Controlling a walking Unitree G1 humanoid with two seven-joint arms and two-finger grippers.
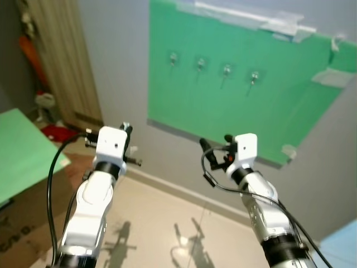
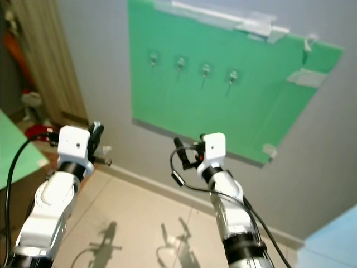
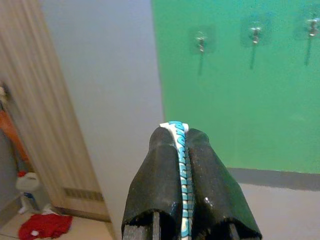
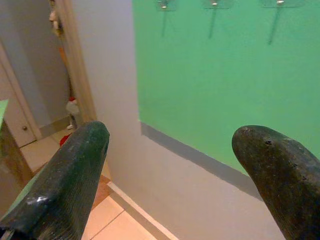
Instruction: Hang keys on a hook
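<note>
Green board [image 1: 245, 100] with four hooks [image 1: 173, 57] is facing me; my left gripper [image 3: 181, 145] is pinching a blue-and-white key strap [image 3: 183, 165] below them, while my right gripper [image 4: 172, 150] is hovering, fingers spread wide apart.

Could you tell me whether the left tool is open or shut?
Shut: the left tool's black fingers pinch a blue-and-white strap.

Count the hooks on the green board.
4, in one row across the upper part of the green board: leftmost hook, second hook, third hook, rightmost hook. All look bare; none seems hidden.
</note>
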